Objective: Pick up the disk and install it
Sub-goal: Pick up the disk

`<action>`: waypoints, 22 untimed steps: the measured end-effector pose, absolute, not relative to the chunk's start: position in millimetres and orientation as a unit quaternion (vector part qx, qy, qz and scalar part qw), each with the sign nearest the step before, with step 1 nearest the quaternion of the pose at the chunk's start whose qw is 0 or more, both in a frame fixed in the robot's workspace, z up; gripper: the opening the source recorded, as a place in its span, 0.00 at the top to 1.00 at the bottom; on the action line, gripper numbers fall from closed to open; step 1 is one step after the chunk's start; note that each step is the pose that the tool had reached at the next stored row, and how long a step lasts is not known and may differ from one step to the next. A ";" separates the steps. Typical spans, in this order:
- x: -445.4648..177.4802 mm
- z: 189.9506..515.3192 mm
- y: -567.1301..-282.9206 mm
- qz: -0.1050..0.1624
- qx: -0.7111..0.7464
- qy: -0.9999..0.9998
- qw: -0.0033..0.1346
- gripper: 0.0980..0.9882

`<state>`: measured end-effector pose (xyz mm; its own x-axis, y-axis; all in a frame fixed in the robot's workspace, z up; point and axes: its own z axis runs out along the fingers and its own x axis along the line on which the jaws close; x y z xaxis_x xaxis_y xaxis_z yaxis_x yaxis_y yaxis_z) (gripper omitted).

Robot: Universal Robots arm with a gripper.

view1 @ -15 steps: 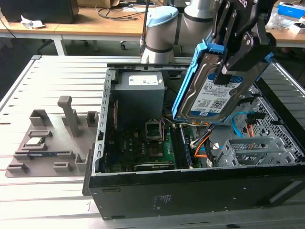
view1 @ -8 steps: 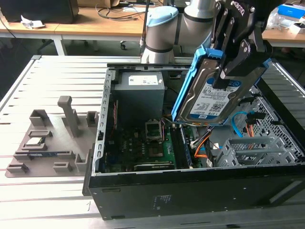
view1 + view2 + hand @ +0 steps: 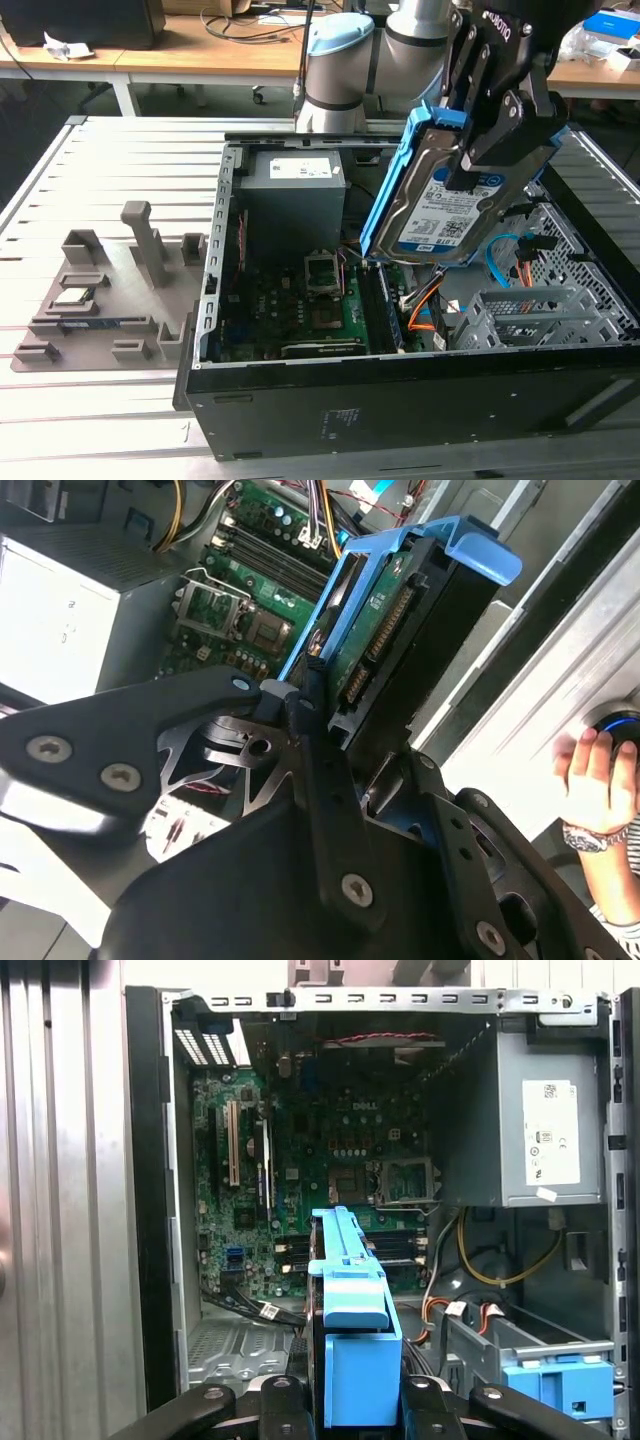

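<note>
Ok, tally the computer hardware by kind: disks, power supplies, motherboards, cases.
disk: 1
power supply: 1
motherboard: 1
case: 1
total: 4

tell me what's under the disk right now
The disk, shut in the gripper, hangs tilted over the open computer case. Below it show the green motherboard and orange and blue cables. What lies directly behind the disk is covered.
</note>
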<state>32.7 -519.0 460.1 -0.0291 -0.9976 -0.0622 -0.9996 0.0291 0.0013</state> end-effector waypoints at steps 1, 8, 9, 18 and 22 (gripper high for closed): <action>32.8 459.6 -519.0 0.022 -0.696 0.717 0.022 0.70; 45.5 456.6 -519.1 0.018 -0.697 0.717 0.018 0.70; 45.8 456.6 -519.0 0.014 -0.697 0.717 0.014 0.70; 48.9 455.2 -520.6 -0.001 -0.697 0.717 -0.001 0.70; 56.6 454.5 -521.0 -0.002 -0.697 0.717 -0.002 0.70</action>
